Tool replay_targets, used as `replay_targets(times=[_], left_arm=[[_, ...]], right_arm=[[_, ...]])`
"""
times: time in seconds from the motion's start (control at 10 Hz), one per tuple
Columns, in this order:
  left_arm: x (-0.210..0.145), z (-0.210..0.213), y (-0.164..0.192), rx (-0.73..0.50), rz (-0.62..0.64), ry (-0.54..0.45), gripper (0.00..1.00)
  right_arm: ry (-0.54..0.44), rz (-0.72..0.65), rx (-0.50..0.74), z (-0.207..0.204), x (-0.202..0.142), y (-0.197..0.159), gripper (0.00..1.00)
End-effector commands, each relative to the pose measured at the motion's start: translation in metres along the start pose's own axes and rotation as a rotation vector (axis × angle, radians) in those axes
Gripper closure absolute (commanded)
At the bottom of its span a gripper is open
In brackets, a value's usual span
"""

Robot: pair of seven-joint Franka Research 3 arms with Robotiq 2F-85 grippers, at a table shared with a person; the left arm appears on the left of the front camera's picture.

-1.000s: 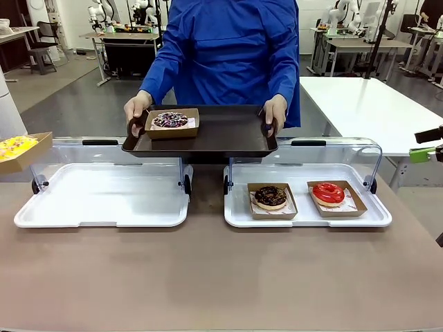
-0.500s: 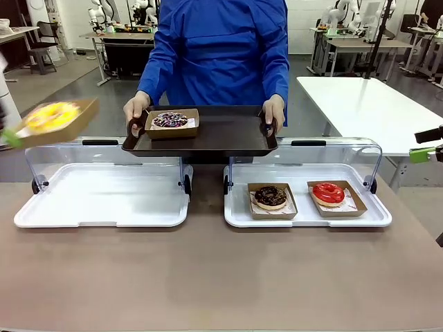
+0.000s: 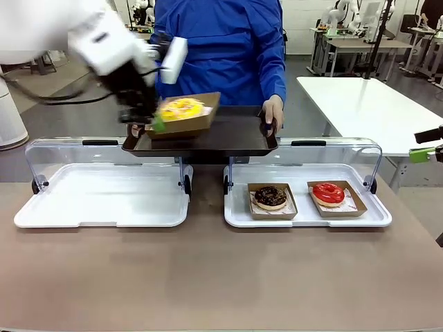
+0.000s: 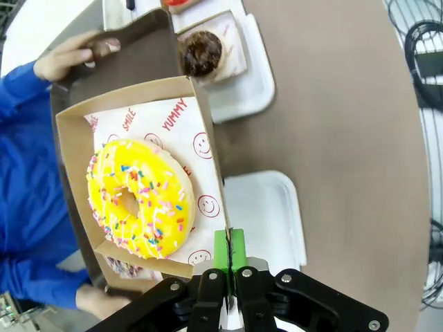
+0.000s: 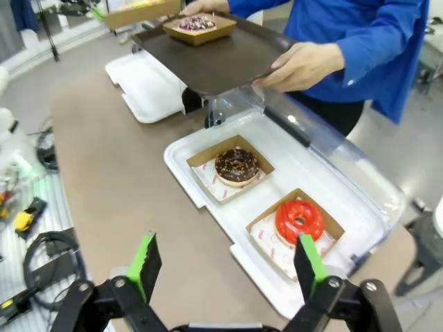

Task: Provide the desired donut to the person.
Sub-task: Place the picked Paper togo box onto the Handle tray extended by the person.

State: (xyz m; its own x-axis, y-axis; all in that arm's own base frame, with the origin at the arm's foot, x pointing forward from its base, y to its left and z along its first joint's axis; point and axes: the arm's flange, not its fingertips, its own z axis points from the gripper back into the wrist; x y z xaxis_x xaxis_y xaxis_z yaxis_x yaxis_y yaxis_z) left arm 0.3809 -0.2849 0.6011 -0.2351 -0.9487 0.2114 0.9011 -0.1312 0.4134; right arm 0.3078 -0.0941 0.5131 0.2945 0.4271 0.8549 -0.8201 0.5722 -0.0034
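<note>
— Yellow donut [image 4: 138, 200]: where's yours?
— Your left gripper [image 4: 229, 257] pinches its box [image 3: 185, 117] above the person's tray [image 3: 228, 135]. Release remains. Your right gripper [image 5: 225, 266] hangs open.

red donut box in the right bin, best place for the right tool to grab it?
Pinch one upright cardboard side wall of the red donut's box, coming from above. It sits flat and open-topped in the right bin, clear of the chocolate donut box; the right tool is open.

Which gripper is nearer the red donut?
Right. The right gripper hangs open off to the right of the red donut; the left gripper is across the table over the tray.
</note>
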Motion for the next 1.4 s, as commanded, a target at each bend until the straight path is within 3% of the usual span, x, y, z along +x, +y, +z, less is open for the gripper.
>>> replay_targets(times=[0.0,0.4,0.8,0.9,1.0,1.1,1.2,1.3], left_arm=[[0.032,-0.021,0.043,-0.029,0.041,0.045,1.0],[0.07,-0.086,0.091,0.027,0.049,0.065,1.0],[0.053,-0.15,0.125,-0.003,0.054,0.09,1.0],[0.052,-0.151,0.127,-0.026,0.05,0.095,0.91],[0.053,-0.148,0.125,-0.024,0.043,0.094,0.43],[0.055,-0.144,0.122,-0.035,0.043,0.094,0.35],[0.056,-0.141,0.12,-0.039,0.055,0.109,0.0],[0.058,-0.138,0.119,-0.048,0.067,0.109,0.3]], right_arm=[[-0.027,0.013,0.008,-0.003,-0.001,-0.002,0.0],[-0.027,0.013,0.008,-0.003,-0.001,-0.002,0.0],[-0.027,0.013,0.008,-0.003,-0.001,-0.002,0.0],[-0.027,0.013,0.008,-0.003,-0.001,-0.002,0.0],[-0.027,0.013,0.008,-0.003,-0.001,-0.002,0.0],[-0.027,0.013,0.008,-0.003,-0.001,-0.002,0.0],[-0.027,0.013,0.008,-0.003,-0.001,-0.002,0.0],[-0.027,0.013,0.008,-0.003,-0.001,-0.002,0.0]])
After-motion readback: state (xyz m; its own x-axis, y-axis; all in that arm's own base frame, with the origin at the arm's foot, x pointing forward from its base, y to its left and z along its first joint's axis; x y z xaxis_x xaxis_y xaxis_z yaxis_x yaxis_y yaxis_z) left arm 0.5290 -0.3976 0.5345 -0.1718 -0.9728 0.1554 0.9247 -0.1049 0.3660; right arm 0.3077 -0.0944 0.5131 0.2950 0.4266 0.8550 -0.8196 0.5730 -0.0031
